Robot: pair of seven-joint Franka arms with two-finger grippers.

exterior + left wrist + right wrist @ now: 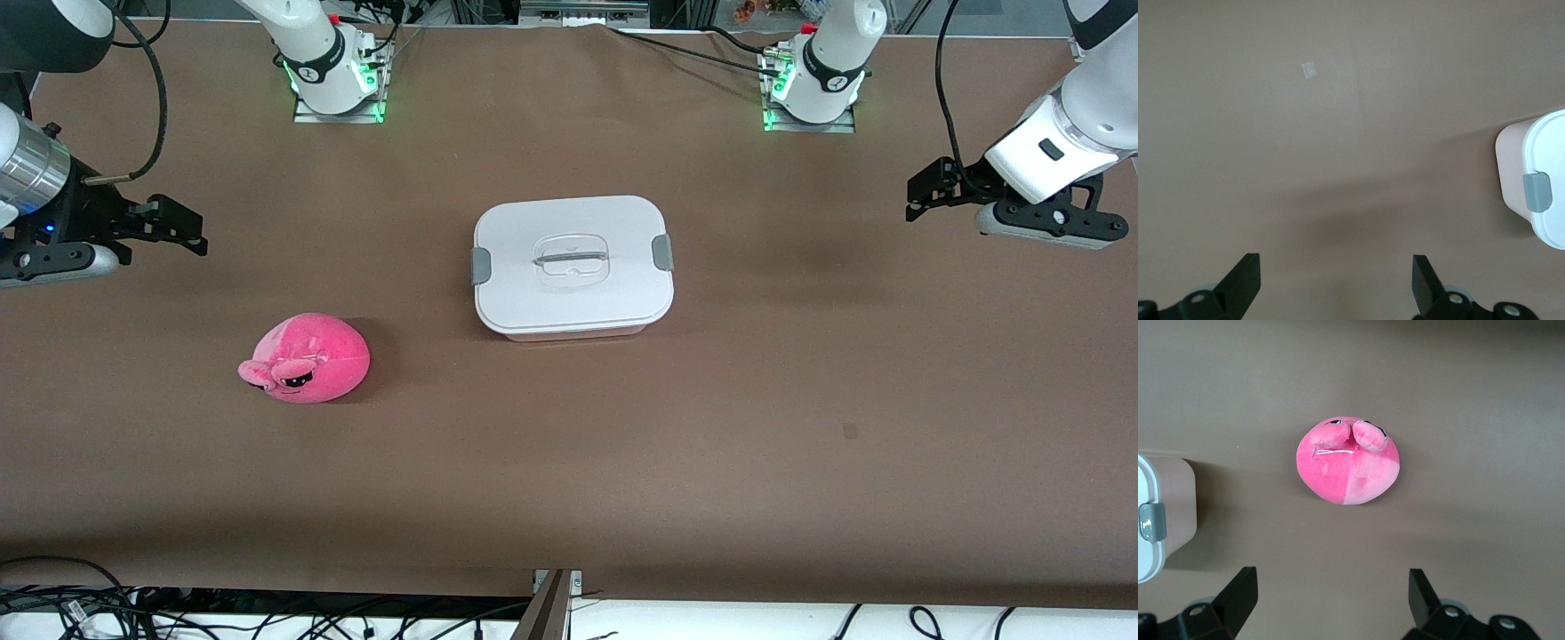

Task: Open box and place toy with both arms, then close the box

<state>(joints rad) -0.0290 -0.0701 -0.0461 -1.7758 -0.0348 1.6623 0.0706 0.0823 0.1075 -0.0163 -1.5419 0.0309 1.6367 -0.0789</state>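
Note:
The box [573, 267] stands at the table's middle with its white lid on and a grey clip [481, 265] at each end. The pink plush toy [307, 358] lies on the table, nearer the front camera than the box and toward the right arm's end. My right gripper [182, 227] is open and empty, up over bare table at its own end. In the right wrist view [1331, 577] it shows the toy [1348, 460] and a box end [1168, 500]. My left gripper [914, 200] is open and empty over its end; the left wrist view [1335, 267] shows a box end [1511, 167].
Both arm bases [336, 80] [813, 84] stand along the table's edge farthest from the front camera. A small pale patch [1309, 70] lies on the brown table. Cables [80, 604] hang below the table's front edge.

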